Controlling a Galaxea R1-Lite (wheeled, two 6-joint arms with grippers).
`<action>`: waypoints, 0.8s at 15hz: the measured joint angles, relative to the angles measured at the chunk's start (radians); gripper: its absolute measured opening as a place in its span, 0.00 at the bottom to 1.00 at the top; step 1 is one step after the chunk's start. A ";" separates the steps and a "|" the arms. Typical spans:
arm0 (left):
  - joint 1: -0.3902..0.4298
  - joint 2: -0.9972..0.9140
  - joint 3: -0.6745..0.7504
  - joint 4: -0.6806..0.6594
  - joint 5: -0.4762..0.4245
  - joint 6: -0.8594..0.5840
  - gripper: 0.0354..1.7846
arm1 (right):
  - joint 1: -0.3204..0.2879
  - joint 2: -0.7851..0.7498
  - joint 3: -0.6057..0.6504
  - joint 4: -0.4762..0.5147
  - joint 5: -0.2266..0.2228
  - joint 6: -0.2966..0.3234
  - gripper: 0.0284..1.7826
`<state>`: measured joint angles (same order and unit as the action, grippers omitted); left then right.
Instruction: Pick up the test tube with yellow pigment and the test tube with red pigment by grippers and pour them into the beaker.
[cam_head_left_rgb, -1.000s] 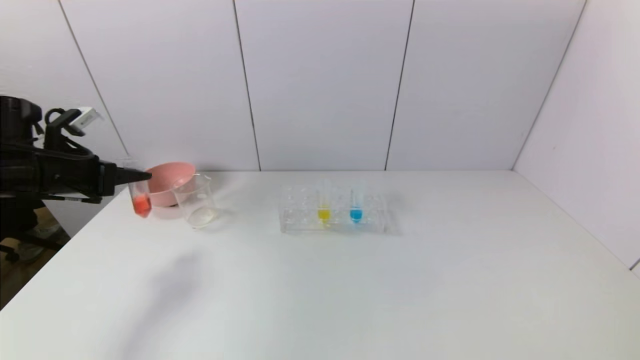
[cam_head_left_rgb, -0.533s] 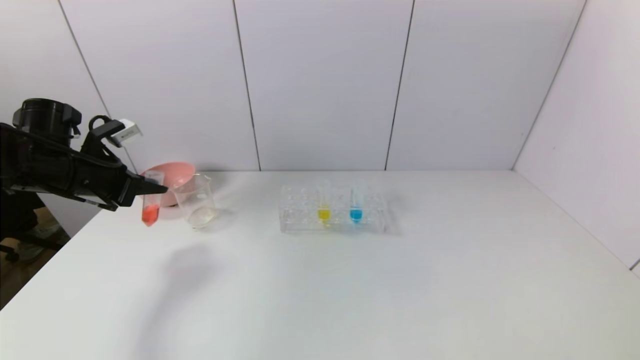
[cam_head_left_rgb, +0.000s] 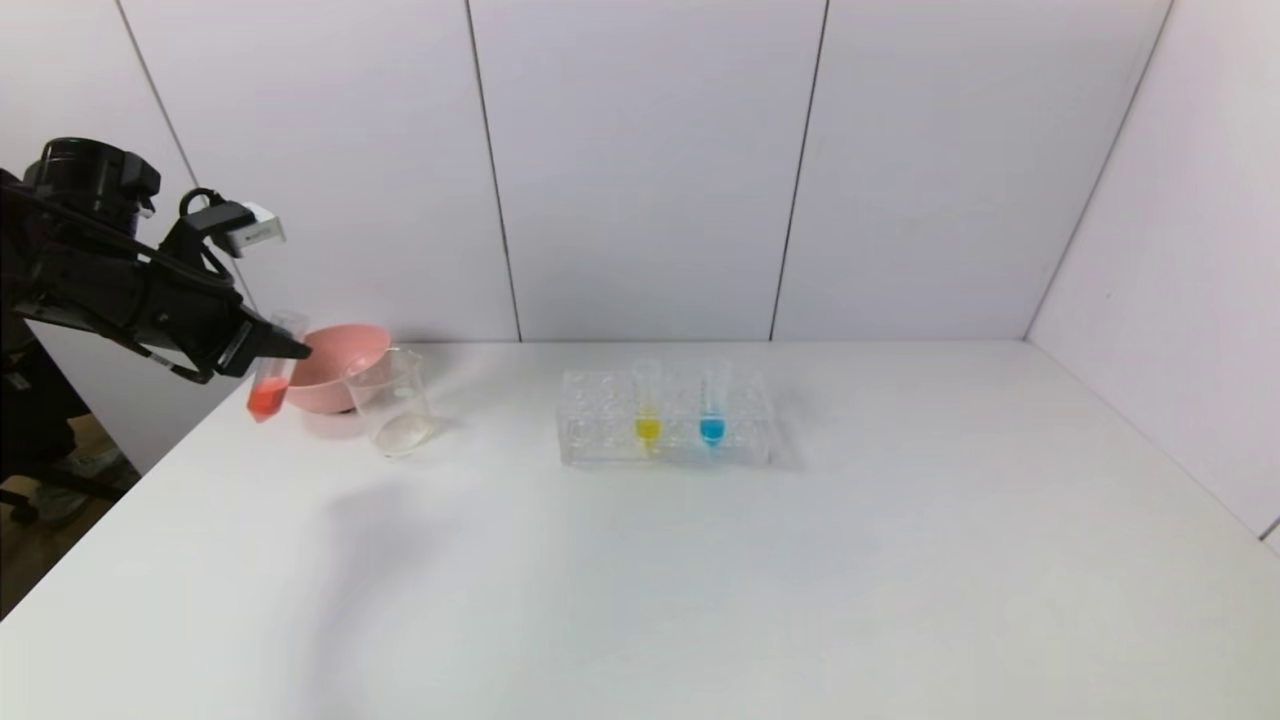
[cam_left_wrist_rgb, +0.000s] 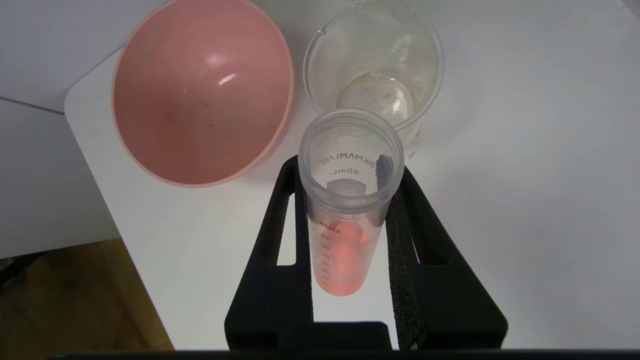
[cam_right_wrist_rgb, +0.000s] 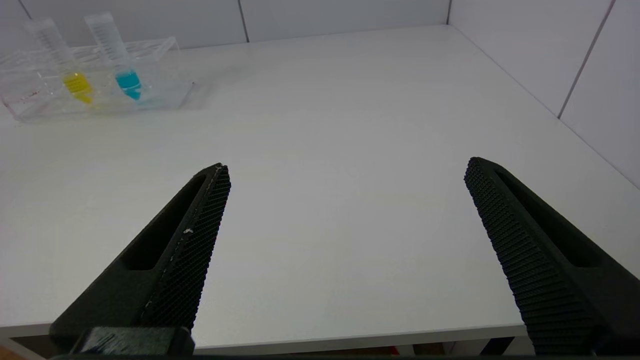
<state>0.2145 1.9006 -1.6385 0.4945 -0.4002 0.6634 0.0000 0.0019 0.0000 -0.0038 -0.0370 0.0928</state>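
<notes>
**Red tube held beside beaker, pour not begun**

White counter (cam_head_left_rgb: 700, 560) enclosed by pale panelled walls at the back and on the robot's right; its left edge is open to the floor.

The test tube with red pigment (cam_left_wrist_rgb: 345, 210) is clamped between the jaws of the left gripper (cam_head_left_rgb: 270, 350), gripped below its open mouth, with the red liquid sitting in the rounded tip. In the head view it tilts slightly, mouth toward the beaker (cam_head_left_rgb: 390, 400). The beaker stands just ahead of the jaws, apart from the tube and apparently empty. The pink bowl (cam_left_wrist_rgb: 200, 90) sits beside the beaker, equally close to the jaws.

Judgement: the pour needs the tube mouth carried over the beaker's rim before tipping, and kept off the bowl side. A slow tilt is advised, as the tube mouth is wide.

The test tube with yellow pigment (cam_head_left_rgb: 647, 405) stands in the clear rack (cam_head_left_rgb: 665, 420), well apart, next to the blue tube (cam_head_left_rgb: 711, 405).

The right gripper (cam_right_wrist_rgb: 345, 240) hangs over bare counter near the front edge, jaws spread wide and holding nothing. Room between rack and beaker is ample; the counter's left edge lies close under the left arm.
</notes>
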 joint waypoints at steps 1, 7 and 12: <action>-0.003 0.016 -0.026 0.017 0.016 0.011 0.23 | 0.000 0.000 0.000 0.000 0.000 0.000 0.96; -0.057 0.086 -0.200 0.178 0.045 0.079 0.23 | 0.000 0.000 0.000 0.000 0.000 0.000 0.96; -0.097 0.144 -0.338 0.332 0.117 0.170 0.23 | 0.000 0.000 0.000 0.000 0.000 0.000 0.96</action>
<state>0.1172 2.0451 -1.9768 0.8264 -0.2828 0.8332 0.0000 0.0019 0.0000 -0.0043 -0.0374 0.0928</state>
